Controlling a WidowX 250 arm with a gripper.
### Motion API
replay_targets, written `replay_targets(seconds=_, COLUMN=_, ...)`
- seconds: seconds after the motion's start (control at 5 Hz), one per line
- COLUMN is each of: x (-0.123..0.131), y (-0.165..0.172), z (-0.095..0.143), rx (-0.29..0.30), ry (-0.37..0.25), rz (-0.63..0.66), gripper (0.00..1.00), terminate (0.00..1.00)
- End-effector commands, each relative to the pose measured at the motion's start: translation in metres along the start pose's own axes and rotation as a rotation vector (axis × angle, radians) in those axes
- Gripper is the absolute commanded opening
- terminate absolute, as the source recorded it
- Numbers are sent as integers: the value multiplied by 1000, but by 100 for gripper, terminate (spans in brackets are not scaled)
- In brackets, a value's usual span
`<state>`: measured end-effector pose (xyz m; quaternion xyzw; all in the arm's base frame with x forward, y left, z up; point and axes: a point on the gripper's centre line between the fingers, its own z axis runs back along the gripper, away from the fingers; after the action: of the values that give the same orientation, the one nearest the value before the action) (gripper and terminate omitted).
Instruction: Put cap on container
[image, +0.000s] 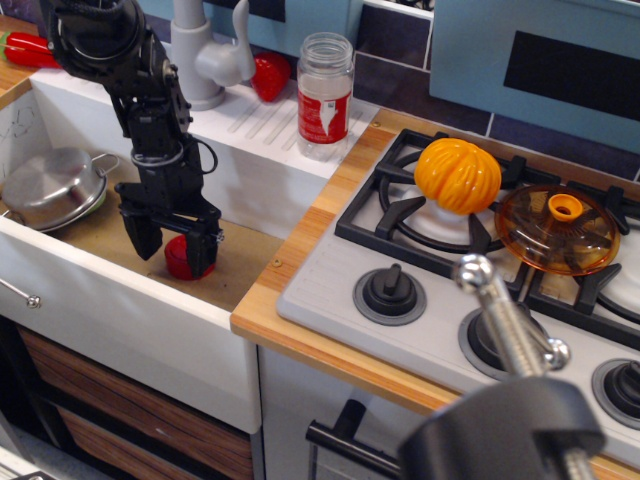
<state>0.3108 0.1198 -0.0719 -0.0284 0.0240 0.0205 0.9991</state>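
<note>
One red-and-white, unreadable label on container (326, 95).

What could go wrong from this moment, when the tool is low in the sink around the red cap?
1. The tool straddles the cap with its jaws apparently open; the cap sits toward one finger, so closing might push it aside.
2. The cap is flat and low on the sink floor, so the fingertips may scrape the floor or grip only its rim.
3. The container stands open near the drainboard edge; a tilted cap could knock it over.
</note>
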Motion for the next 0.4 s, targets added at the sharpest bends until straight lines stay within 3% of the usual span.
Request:
replay_targets(seconds=0.0, x=17, y=1, z=12, rx=16, ry=-51, rz=2, gripper=100, terminate=0)
replay_targets(seconds=0.2, x=27, y=0, z=11, rx=15, ry=-34, rz=20, gripper=100, terminate=0)
